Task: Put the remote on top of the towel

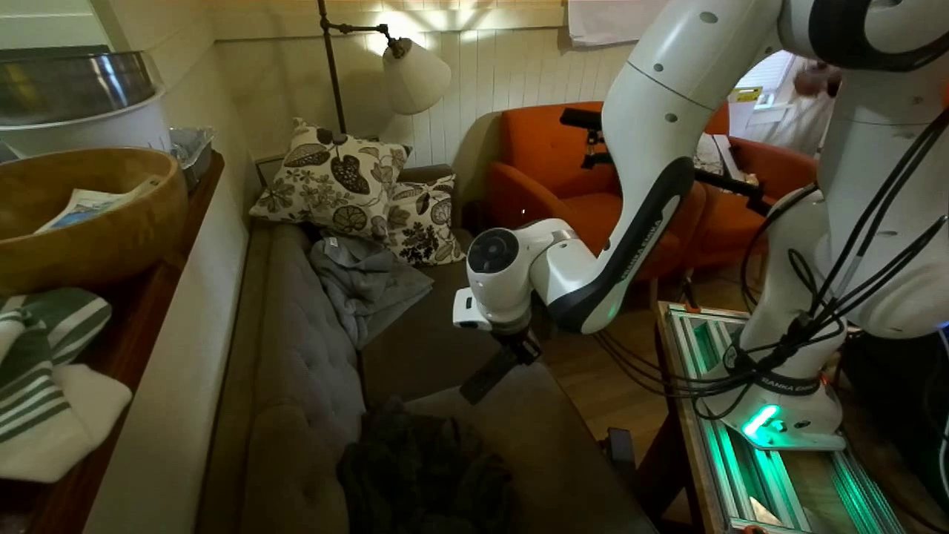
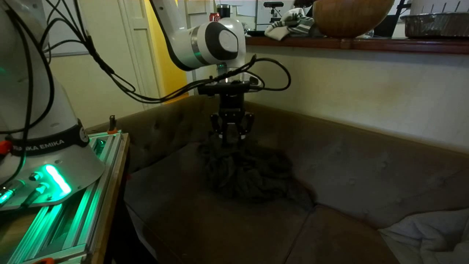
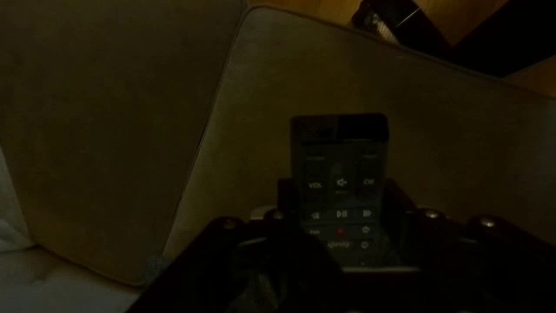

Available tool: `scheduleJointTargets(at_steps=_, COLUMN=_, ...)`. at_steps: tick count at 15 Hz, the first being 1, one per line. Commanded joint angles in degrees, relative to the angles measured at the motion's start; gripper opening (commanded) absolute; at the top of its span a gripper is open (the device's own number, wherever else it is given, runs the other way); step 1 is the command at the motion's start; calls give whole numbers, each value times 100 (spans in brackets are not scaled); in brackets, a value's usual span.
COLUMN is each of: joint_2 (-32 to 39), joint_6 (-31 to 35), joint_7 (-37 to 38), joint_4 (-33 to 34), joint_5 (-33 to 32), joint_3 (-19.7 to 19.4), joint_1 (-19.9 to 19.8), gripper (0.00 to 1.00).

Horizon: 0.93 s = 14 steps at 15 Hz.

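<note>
In an exterior view, on the couch [image 1: 285,371], the likely towel [image 1: 426,475] lies crumpled, near; right of it and farther, the remote [image 1: 488,377] hangs pinched by its sides in my gripper [image 1: 523,352]. I should swing near and left, lower it level, release gently.

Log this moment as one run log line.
gripper: shut on remote | remote: held over couch | dark cloth: crumpled on couch | placement: not yet done

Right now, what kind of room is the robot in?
Most likely a living room in somebody's home: there's a sofa with a buttoned back, two leaf-patterned pillows and an orange armchair.
</note>
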Motion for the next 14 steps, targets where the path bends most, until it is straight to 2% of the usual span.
scheduleJointTargets(at_steps=1, joint_2=6, joint_6=-92, joint_7=27, joint_4=2, joint_5=-23, joint_3=162, joint_1=-213, gripper=51)
scheduleJointTargets(at_steps=2, joint_2=31, joint_6=-98, joint_7=27, joint_4=3, joint_5=-9, joint_3=157, joint_1=-235, gripper=51)
scheduleJointTargets(at_steps=3, joint_2=130, joint_6=-139, joint_7=153, joint_4=228, joint_5=133, joint_3=225, joint_1=-175, gripper=26)
scheduleJointTargets(at_steps=7, joint_2=-539, joint_6=-525, joint_7=889, joint_4=550, joint_5=-52, joint_3=223, joint_1=-26, gripper=26)
scheduleJointTargets(at_steps=11, joint_2=-1228, joint_6=-1107, joint_7=484, joint_4=671, joint_5=-49, joint_3=545, joint_1=-5, gripper=26)
scheduleJointTargets(at_steps=14, joint_2=-1883, joint_6=-1378, joint_7=617, joint_4=692, joint_5=-245, joint_3=733, joint_1=-23, gripper=26)
